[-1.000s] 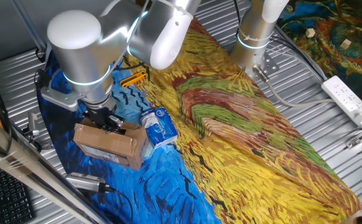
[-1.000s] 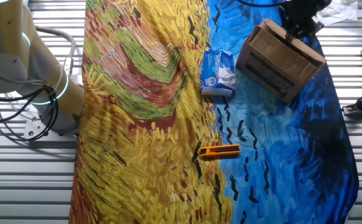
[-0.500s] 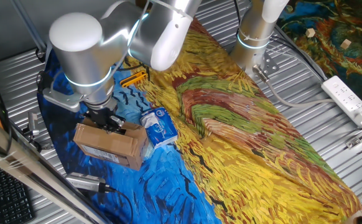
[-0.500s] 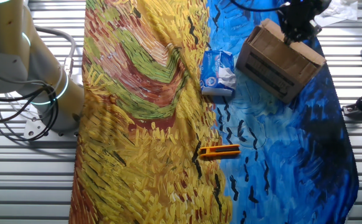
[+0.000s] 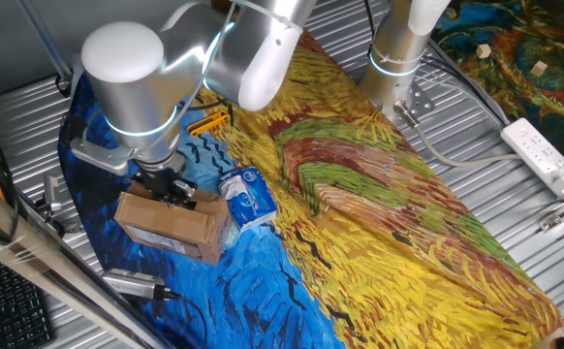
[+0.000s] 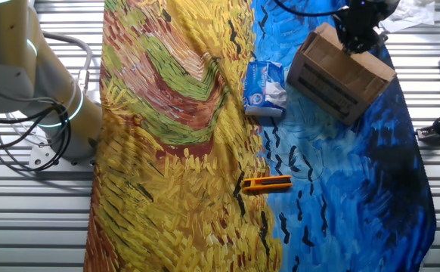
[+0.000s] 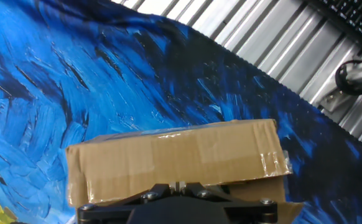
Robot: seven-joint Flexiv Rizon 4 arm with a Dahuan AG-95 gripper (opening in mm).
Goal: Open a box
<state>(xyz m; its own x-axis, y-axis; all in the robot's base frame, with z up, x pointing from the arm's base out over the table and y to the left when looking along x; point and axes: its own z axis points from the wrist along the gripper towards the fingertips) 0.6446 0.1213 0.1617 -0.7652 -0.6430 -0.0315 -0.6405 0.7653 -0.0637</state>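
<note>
While my gripper [image 5: 172, 190] sits low against the top edge of the box [image 5: 169, 226], its fingers are closed. Clear tape runs along the box top, flaps open. It rests on the blue part of the painted cloth [image 6: 356, 189], just beside a blue-and-white packet [image 6: 264, 88]. An orange tool [image 6: 266, 183] lies well apart.
</note>
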